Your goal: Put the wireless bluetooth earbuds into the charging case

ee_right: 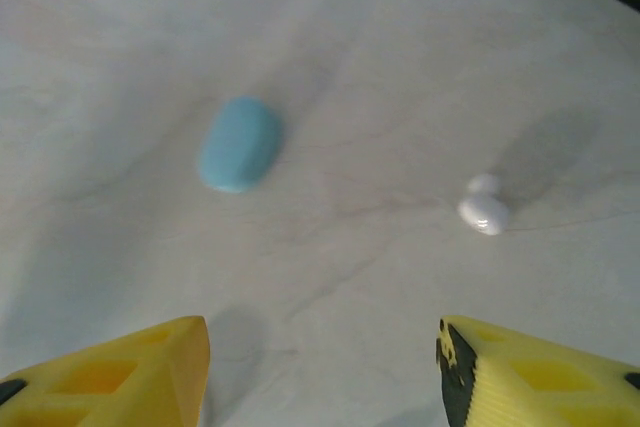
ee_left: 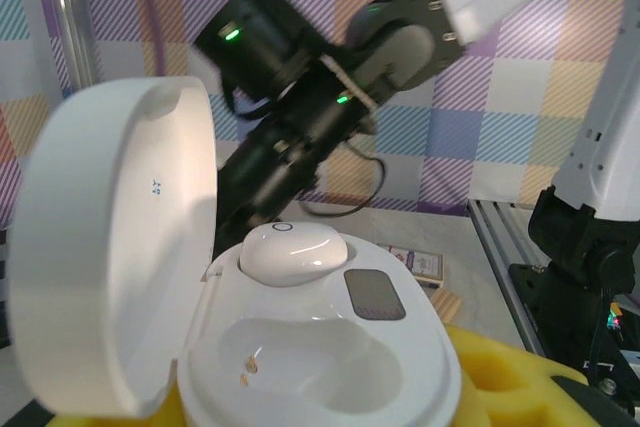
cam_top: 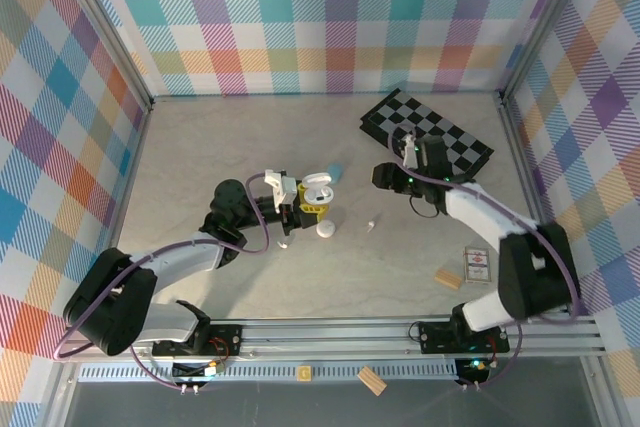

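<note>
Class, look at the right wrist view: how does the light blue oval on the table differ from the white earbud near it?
Colour: the light blue oval is pale blue, the white earbud white. Size: the oval is clearly larger than the earbud. Shape: the oval is one smooth pebble; the earbud has two small lobes. Both lie loose on the table, held by nothing.

Tiny illegible print on charging case [ee_left: 300, 367]

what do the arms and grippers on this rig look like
Both arms have white links between bulky black joints, with a purple cable looping along each: left arm, right arm. The left gripper and right gripper have yellow finger pads. Small green lights glow on the right arm's wrist.
</note>
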Robot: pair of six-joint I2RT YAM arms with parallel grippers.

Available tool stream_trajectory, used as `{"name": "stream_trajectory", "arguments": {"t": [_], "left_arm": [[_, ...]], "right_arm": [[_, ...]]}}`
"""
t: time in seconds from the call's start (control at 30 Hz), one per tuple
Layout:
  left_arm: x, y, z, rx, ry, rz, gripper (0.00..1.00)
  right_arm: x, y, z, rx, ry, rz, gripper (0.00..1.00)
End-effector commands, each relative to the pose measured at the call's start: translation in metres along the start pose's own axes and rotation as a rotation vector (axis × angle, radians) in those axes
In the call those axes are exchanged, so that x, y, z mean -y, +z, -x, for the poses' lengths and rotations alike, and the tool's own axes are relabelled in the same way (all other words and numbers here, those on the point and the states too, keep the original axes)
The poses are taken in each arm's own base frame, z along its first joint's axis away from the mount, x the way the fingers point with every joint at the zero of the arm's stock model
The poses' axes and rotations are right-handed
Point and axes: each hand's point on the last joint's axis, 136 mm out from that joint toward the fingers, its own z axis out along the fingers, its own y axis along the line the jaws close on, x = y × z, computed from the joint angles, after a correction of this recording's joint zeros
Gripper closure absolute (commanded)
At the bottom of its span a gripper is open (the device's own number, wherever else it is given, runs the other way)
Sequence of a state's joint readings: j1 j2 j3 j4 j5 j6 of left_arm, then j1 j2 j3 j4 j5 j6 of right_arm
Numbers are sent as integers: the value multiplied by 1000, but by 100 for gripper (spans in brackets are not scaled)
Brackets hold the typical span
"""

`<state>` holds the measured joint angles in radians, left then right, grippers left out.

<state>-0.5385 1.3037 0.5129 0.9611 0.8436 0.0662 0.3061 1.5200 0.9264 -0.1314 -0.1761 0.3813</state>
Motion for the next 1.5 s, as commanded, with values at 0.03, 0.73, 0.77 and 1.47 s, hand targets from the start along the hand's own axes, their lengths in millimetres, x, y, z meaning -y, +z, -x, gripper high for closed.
{"name": "stream_trajectory", "arguments": {"t": [0.03,0.73,0.77,1.47], "left_arm": [[1,-6,3,-5,39,12,74],[6,-12,2,-28,46,21,74],[6,-12,1,-28,45,21,74],[8,-14,1,-32,44,24,74]], "right_arm": [[32,31,1,-103,68,-176,39],[30,103,-12,-256,-91,-44,43],[27,103,-13,-267,-101,-26,44],[28,58,10,-71,125,-119,40]]}}
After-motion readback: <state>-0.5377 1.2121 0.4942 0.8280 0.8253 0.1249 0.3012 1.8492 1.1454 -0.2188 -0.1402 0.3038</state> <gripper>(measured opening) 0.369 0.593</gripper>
